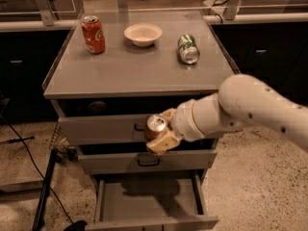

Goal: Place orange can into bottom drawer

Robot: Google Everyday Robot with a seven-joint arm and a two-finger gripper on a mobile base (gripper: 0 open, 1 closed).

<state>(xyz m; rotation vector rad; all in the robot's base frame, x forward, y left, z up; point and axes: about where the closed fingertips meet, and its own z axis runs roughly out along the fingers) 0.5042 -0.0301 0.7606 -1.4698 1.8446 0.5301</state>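
My gripper (pixel 161 131) is shut on the orange can (pixel 155 127), whose silver top faces the camera. It holds the can in the air in front of the upper drawers. The bottom drawer (pixel 149 200) is pulled open below, a wide grey tray with a bare flat floor. The arm's shadow falls on that floor. The can is well above the drawer and roughly over its middle.
On the cabinet top (pixel 139 69) stand a red can (pixel 93 33), a white bowl (pixel 143 34) and a green can (pixel 188 48) lying on its side. Two shut drawers with dark handles (pixel 148 161) sit above the open one. A black stand (pixel 45 191) and cables are at the left.
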